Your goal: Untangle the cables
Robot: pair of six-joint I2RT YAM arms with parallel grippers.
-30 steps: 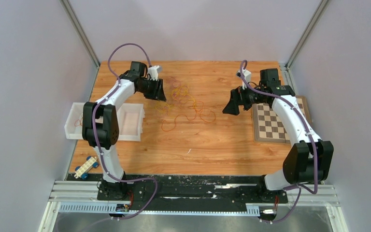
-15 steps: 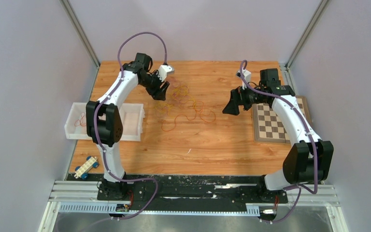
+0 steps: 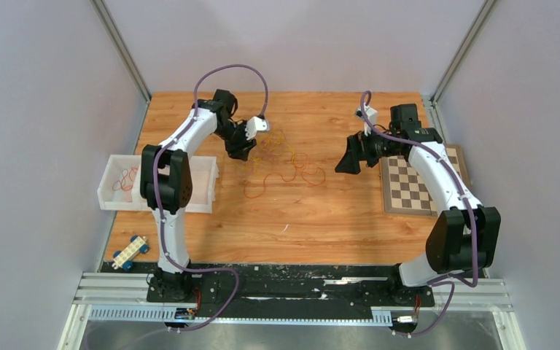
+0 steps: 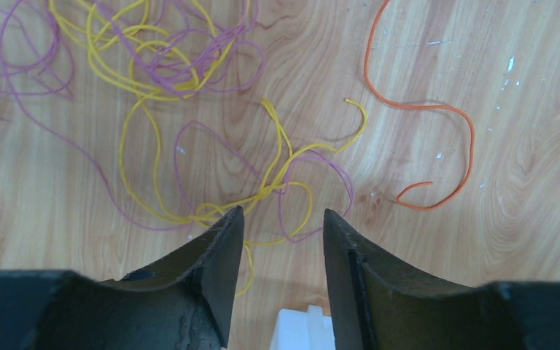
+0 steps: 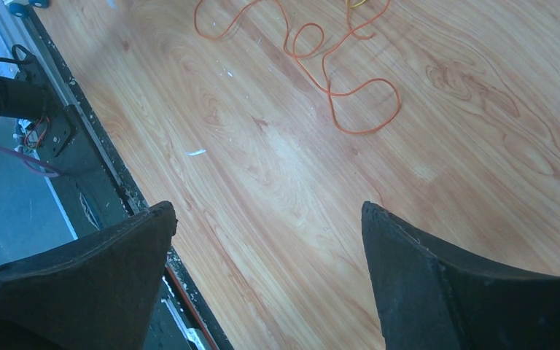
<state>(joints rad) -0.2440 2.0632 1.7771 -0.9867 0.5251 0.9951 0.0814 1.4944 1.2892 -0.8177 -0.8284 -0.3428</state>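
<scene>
Centrally on the wooden table (image 3: 299,226), toward its far side, the cables (image 3: 277,157) lie in a loose tangle between the two arms. The left gripper (image 3: 239,148) hangs over the left edge of that tangle, its jaws partly apart with nothing clamped between them. In its wrist view, the left gripper (image 4: 283,226) points down at a yellow cable (image 4: 122,146) looped through pinkish-purple cables (image 4: 179,146). One yellow strand runs just beside the left fingertip, though whether it touches is hard to tell. An orange cable (image 4: 472,142) curls on its own to the right of the knot. The right gripper (image 3: 346,162) hovers right of the tangle and well apart from it, with its jaws spread wide and empty. A white bin (image 3: 200,191) at the left edge holds a red cable (image 3: 124,179), and a chessboard (image 3: 408,189) lies at the right edge.
</scene>
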